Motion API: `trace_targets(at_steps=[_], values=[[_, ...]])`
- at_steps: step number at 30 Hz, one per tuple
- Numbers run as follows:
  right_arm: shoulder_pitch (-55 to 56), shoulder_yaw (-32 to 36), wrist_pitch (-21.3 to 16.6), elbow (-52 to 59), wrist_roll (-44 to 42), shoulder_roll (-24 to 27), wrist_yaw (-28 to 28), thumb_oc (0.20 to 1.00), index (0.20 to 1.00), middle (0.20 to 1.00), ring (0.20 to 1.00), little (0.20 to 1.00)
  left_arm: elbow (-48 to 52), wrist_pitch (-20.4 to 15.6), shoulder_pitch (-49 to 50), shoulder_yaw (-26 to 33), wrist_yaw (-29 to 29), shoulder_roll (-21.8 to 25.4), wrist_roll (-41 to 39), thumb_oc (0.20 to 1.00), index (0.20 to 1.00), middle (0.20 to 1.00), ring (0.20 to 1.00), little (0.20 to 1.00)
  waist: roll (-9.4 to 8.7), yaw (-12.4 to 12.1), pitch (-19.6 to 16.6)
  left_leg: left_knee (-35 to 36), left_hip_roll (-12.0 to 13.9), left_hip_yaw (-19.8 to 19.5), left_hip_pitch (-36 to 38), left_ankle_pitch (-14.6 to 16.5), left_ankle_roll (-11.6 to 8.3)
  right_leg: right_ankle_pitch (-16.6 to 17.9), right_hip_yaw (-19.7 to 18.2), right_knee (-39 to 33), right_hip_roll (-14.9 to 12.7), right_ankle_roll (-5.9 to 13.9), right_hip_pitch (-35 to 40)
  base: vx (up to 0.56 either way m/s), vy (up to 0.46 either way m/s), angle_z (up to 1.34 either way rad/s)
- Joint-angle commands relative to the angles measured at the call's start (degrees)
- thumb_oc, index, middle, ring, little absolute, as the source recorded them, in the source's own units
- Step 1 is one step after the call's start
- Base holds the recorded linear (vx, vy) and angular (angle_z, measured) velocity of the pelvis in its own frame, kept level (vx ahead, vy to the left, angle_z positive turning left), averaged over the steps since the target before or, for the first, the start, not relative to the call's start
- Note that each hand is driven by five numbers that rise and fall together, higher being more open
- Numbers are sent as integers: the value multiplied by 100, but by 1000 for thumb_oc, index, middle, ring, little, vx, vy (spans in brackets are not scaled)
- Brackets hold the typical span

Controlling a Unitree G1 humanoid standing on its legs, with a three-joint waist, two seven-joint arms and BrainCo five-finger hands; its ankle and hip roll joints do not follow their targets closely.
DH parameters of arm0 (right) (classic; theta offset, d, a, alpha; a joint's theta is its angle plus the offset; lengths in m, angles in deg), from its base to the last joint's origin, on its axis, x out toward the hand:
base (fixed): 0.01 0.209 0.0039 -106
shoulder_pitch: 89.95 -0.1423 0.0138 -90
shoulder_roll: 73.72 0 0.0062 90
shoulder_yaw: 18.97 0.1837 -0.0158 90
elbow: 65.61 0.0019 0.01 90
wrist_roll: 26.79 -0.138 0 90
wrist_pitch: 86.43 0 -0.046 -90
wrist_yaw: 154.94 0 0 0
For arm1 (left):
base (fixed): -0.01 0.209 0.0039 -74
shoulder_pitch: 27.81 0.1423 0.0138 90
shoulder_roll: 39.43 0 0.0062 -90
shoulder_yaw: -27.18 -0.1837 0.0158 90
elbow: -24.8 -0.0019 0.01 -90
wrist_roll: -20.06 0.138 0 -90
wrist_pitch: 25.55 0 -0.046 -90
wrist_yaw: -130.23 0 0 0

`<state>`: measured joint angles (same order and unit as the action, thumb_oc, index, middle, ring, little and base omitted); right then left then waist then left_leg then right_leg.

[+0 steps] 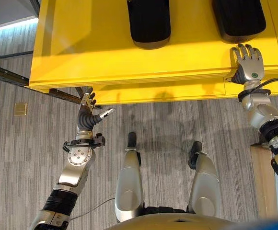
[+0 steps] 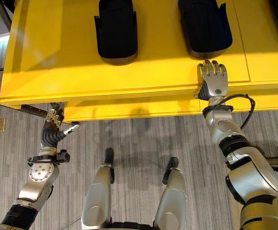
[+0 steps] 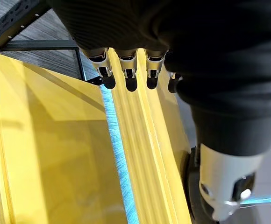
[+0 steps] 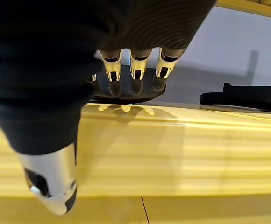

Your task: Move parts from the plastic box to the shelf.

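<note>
Yellow shelf (image 1: 105,48), three black parts (image 2: 116,31) lying on top, apart.
Right hand (image 2: 214,81): spread flat at front edge, just beside one part. Left hand (image 1: 87,115): fingers relaxed, empty, below shelf's edge.

Head cams look down; wrist cams close on yellow shelf (image 1: 129,52).

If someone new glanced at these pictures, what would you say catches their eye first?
The big glossy yellow shelf surface stands out first, spanning the far part of the scene above the grey floor. Three black rounded plastic parts lie on it, side by side toward its far side. The right hand rests on the shelf's near edge with straight fingers reaching toward one part, while the left hand hangs open just below that edge.
</note>
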<state>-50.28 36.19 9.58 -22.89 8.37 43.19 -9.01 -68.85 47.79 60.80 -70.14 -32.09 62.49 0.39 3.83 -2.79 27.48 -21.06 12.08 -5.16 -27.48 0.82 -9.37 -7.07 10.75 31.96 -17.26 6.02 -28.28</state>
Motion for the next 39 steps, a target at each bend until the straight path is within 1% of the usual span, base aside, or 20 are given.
trace_targets(at_steps=[1, 6, 18, 39], values=[[-607, -44, -8, -267, -16, -83, -108, 1000, 1000, 1000, 1000, 1000, 415, -334, 116, -62, 36, 298, -49, 1000, 1000, 1000, 1000, 1000, -83, 3, 7, -45, -65, -52, 42, 213, 205, 32, -367, 99, 58, 65, -179, 0, 0, 0], [-712, -43, -57, -349, -159, -4, -84, 1000, 1000, 1000, 1000, 1000, 427, -347, 167, -32, -8, 310, -94, 1000, 1000, 1000, 1000, 1000, -84, -23, 27, -19, -75, -68, 17, 188, 201, 19, -347, 124, 45, 62, -198, 0, 0, 0], [-780, -119, -79, -575, -277, 0, -52, 1000, 1000, 1000, 1000, 1000, 423, -351, 180, -29, -12, 339, -122, 1000, 1000, 1000, 1000, 1000, -71, -56, 60, -37, -89, -88, -35, 177, 206, 2, -326, 188, 39, 61, -254, 0, 0, 0], [-1048, -418, -143, -500, -248, 35, 85, 1000, 1000, 1000, 1000, 1000, 476, -382, 225, 51, 31, 415, -164, 1000, 1000, 1000, 1000, 1000, -155, -145, 106, -124, -123, -184, -157, 194, 210, 15, -260, 211, 23, 52, -274, 0, 0, 1]])
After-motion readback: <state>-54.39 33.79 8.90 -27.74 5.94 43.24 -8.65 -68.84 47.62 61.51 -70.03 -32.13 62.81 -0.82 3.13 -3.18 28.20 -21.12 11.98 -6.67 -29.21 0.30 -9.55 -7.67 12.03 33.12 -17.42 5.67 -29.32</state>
